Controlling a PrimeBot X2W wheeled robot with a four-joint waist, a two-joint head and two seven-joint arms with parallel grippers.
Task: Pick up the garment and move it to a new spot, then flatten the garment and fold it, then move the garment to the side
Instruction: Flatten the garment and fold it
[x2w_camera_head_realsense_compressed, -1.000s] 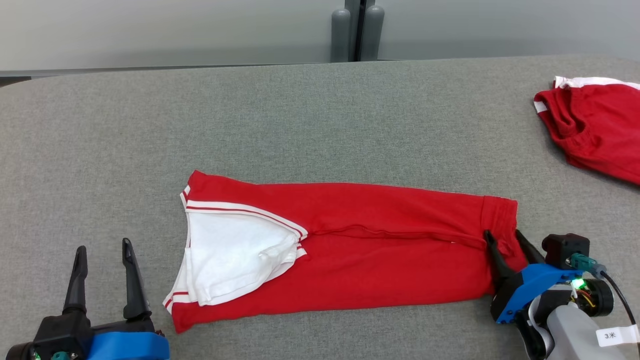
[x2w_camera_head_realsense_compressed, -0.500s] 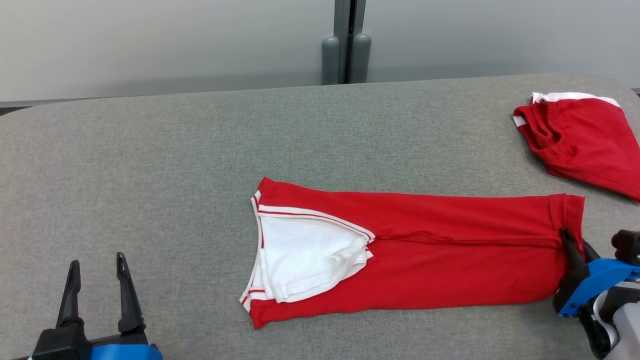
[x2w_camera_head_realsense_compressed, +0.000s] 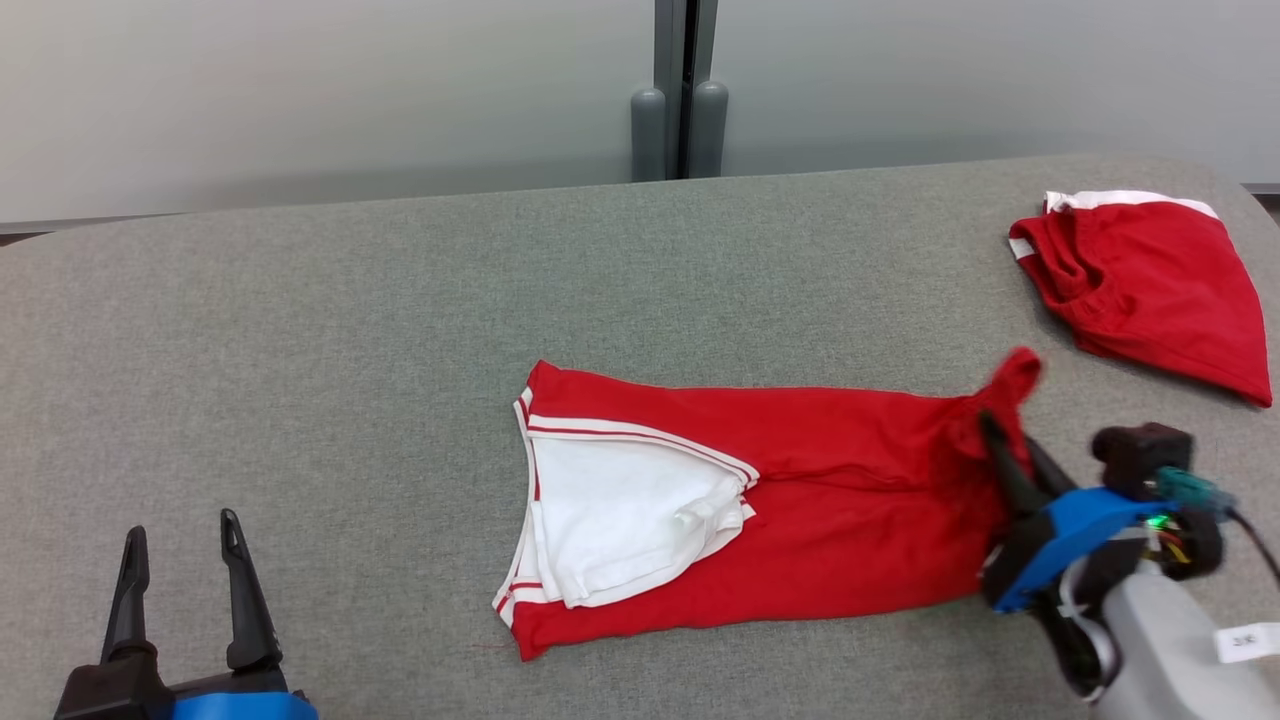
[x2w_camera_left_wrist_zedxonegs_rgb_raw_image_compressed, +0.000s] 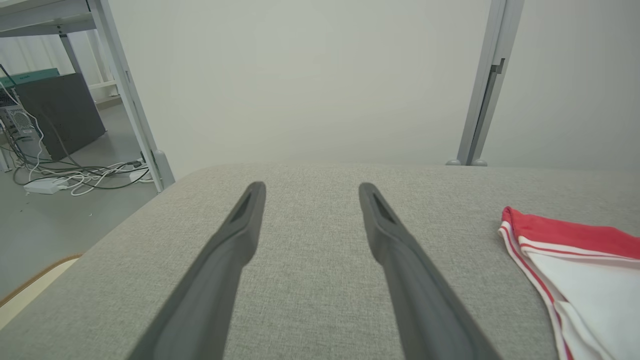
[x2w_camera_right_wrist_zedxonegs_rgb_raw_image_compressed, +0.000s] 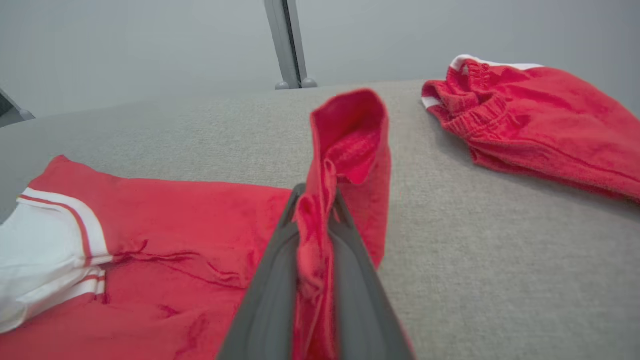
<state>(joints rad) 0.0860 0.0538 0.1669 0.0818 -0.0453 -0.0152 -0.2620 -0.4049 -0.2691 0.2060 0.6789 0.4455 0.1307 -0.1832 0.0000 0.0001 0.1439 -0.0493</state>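
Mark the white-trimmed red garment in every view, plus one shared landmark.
Head view: garment, centre-right on the table.
Left wrist view: its white-trimmed end at the right edge.
Right wrist view: lower left and centre, one end upright.
Shared landmark: the grey post behind the table.

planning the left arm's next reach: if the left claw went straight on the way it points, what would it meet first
Looks free: the left claw points over bare table, the red garment off to its right. Past the far edge, probably the pale wall; depth is unclear.
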